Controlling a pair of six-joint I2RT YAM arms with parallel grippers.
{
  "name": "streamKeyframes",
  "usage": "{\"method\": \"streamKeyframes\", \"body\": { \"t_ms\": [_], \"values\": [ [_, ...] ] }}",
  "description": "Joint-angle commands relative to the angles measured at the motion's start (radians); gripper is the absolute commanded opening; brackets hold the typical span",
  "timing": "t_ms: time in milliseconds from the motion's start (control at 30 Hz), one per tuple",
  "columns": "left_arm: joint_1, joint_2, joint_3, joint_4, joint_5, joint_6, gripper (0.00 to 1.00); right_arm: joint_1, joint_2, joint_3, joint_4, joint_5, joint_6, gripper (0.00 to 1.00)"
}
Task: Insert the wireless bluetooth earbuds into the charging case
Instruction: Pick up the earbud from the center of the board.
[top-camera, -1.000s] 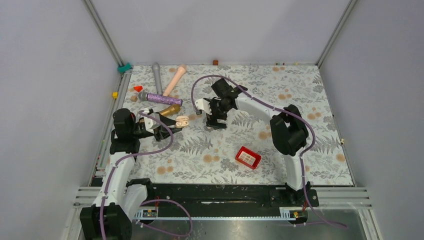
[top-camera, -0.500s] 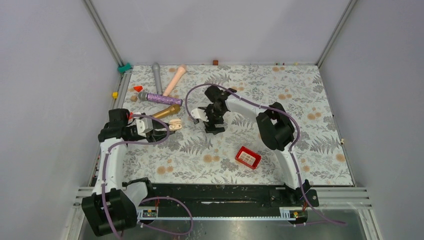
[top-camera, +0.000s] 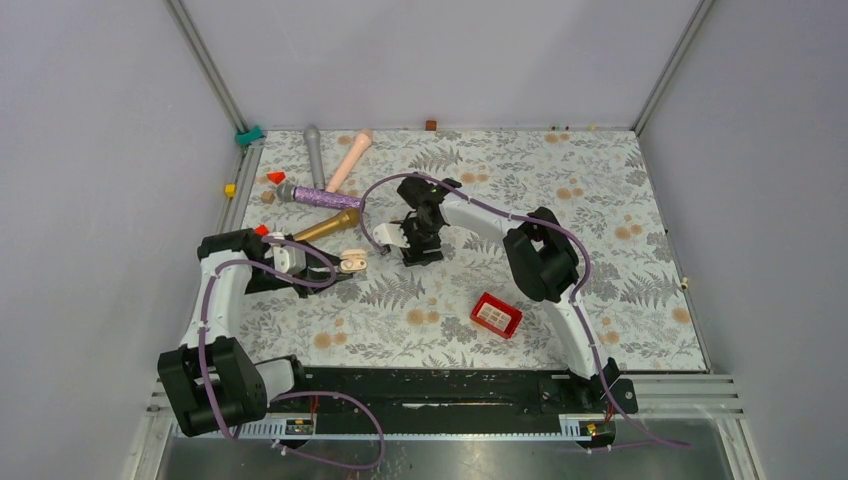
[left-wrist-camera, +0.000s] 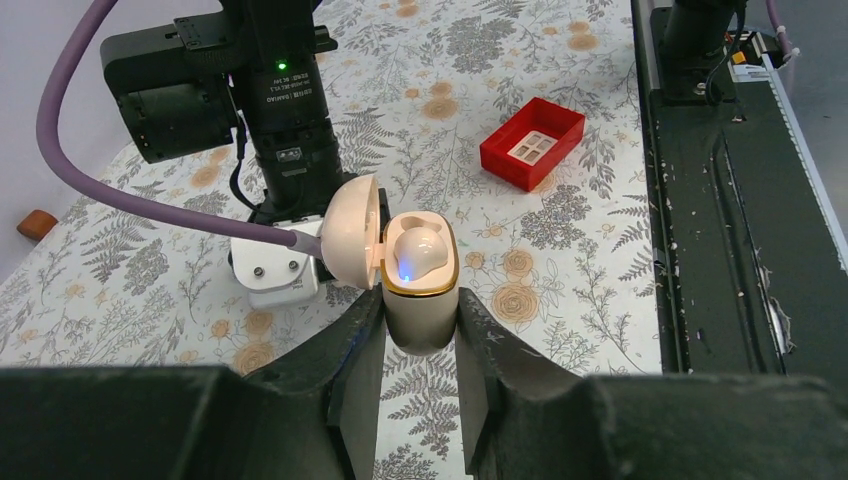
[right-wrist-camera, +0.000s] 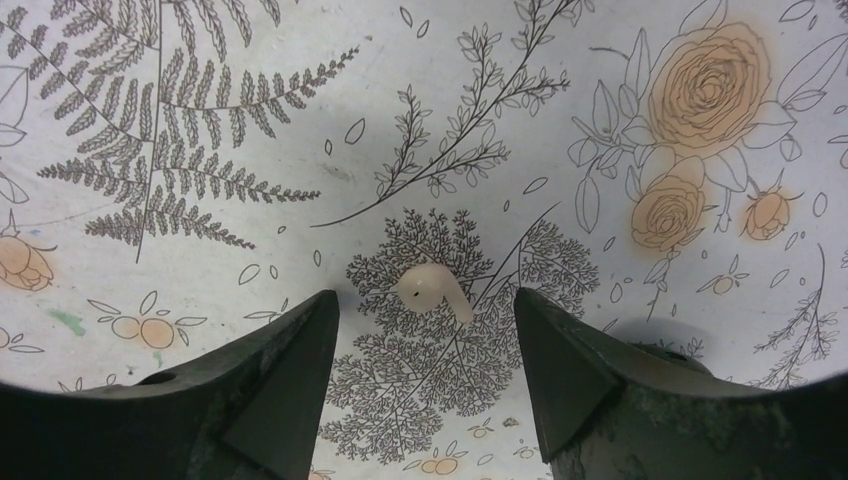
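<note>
One cream earbud (left-wrist-camera: 417, 250), a blue light glowing on it, already sits in the open charging case (left-wrist-camera: 421, 305), which the left fingers (left-wrist-camera: 352, 365) clamp by its lower body. A second earbud (right-wrist-camera: 432, 288) lies loose on the flowered worktop (right-wrist-camera: 560, 110) between the right fingers (right-wrist-camera: 275, 385), which are spread wide on either side without touching it.

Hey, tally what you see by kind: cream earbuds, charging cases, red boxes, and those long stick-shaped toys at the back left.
Cream earbuds: 2 (one seated in the case, one lying loose)
Charging case: 1
Red box: 1
Stick-shaped toys: 4 (grey, peach, purple, gold)
Total: 8
</note>
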Motion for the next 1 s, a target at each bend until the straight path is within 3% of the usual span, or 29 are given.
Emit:
{"method": "streamKeyframes", "body": {
  "t_ms": [0,100,367,967],
  "values": [
    [0.005,-0.012,0.034,-0.111,0.134,0.193,0.0,0.006,0.018,0.02,-0.037,0.038,-0.035,0.7],
    [0.004,-0.016,0.032,-0.113,0.134,0.199,0.0,0.009,0.023,0.022,-0.037,0.047,-0.037,0.56],
    [0.005,-0.017,0.032,-0.112,0.134,0.199,0.0,0.012,0.006,0.01,-0.045,0.022,-0.029,0.43],
    [0.004,-0.028,0.031,-0.112,0.134,0.198,0.0,0.037,-0.14,-0.166,-0.09,-0.099,-0.053,0.48]
  ]
}}
